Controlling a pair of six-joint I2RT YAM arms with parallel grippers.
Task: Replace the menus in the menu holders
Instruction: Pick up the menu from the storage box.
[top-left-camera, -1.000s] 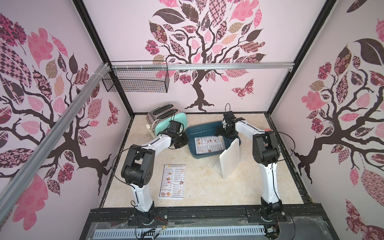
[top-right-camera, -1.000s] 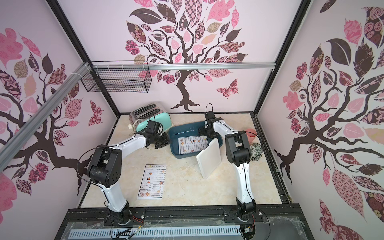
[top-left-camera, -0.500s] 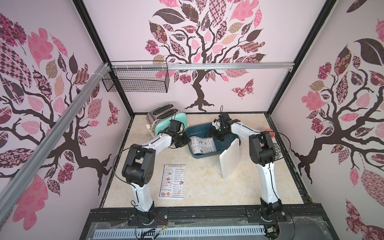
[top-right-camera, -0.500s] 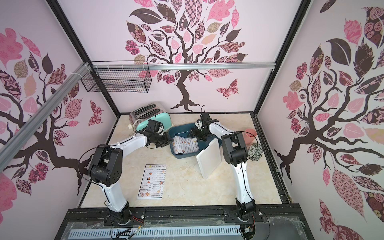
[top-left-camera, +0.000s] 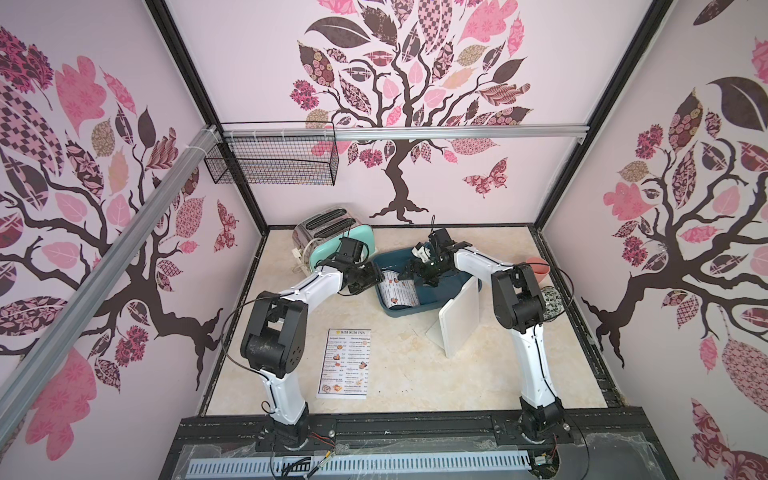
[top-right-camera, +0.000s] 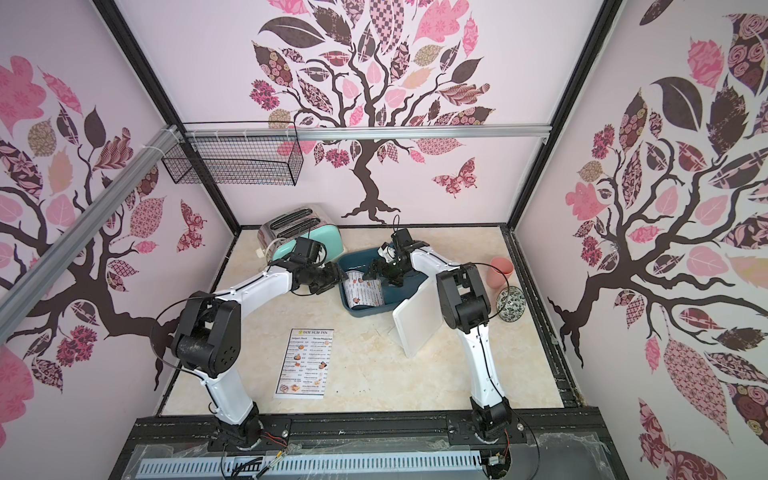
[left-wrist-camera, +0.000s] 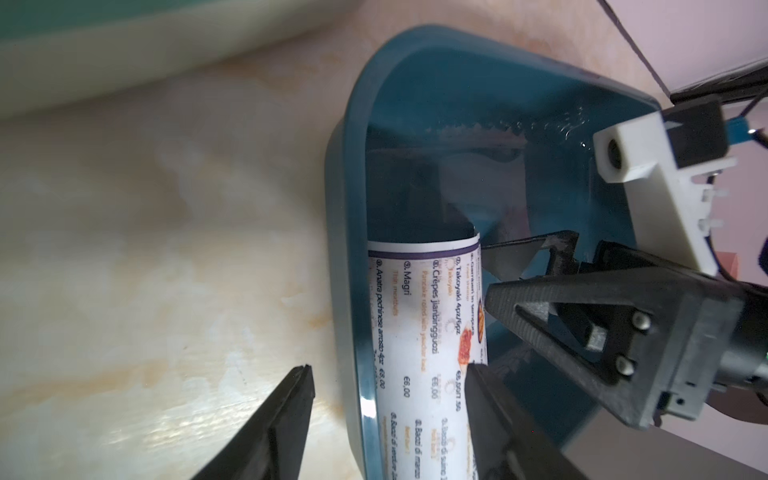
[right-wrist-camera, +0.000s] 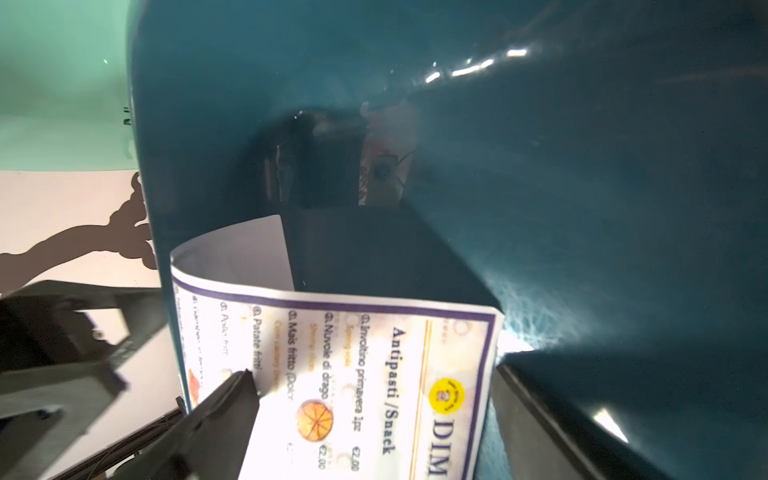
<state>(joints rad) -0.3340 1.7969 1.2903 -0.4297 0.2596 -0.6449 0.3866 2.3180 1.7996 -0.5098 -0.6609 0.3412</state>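
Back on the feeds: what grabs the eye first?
A white paper menu sits curled inside the dark blue plastic tub, with the left gripper and right gripper open beside it. A second menu lies flat on the beige table in front of the tub; the upright white plastic menu holder stands beside it.

In a top view my left gripper (top-right-camera: 338, 277) sat at the left rim of the tub (top-right-camera: 368, 314). My right gripper (top-right-camera: 372, 273) reached down inside it, and one menu (top-right-camera: 365, 293) lay curled up between them (my right jaws stood wide open; how wide my left ones stood was too small to tell). The other menu (top-right-camera: 305, 363) lay flat on the table (top-right-camera: 374, 374), well apart. The holder (top-right-camera: 415, 326) stood upright just beside the tub, by my right arm (top-right-camera: 461, 299).
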